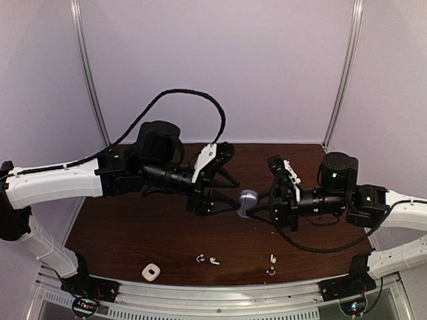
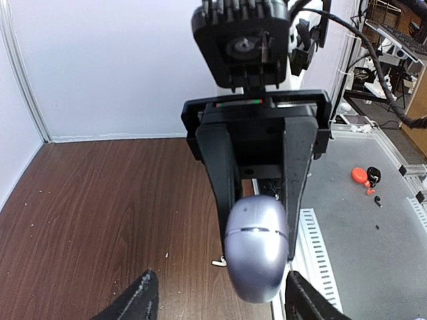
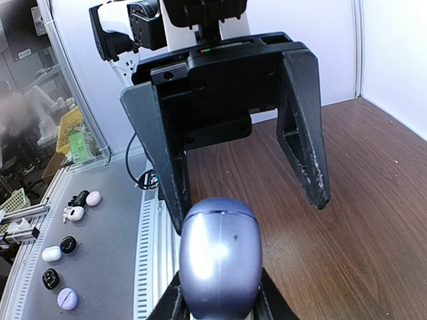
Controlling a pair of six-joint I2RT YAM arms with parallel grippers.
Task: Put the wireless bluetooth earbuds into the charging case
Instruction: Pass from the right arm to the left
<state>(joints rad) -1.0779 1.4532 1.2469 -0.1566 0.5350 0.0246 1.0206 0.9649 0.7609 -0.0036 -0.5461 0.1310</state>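
Note:
The charging case (image 1: 248, 200) is a glossy lilac oval with its lid down, held in the air above the middle of the table. My right gripper (image 1: 262, 204) is shut on it; in the right wrist view its fingers (image 3: 168, 300) clamp the case (image 3: 220, 260) from both sides. My left gripper (image 1: 231, 197) faces it, open, its fingers (image 2: 137, 301) spread wide of the case (image 2: 257, 240). One left finger (image 3: 167, 173) stands close beside the case. On the table near the front lie the earbuds: a purple one (image 1: 199, 257), a white one (image 1: 214, 261), another white (image 1: 273, 258) and another purple (image 1: 271, 270).
A cream-white case (image 1: 151, 271) lies at the front left of the brown table (image 1: 133, 233). A metal rail (image 1: 220, 293) runs along the near edge. Beyond it a grey bench holds several spare cases and earbuds (image 3: 67, 253). White walls enclose the table's back and sides.

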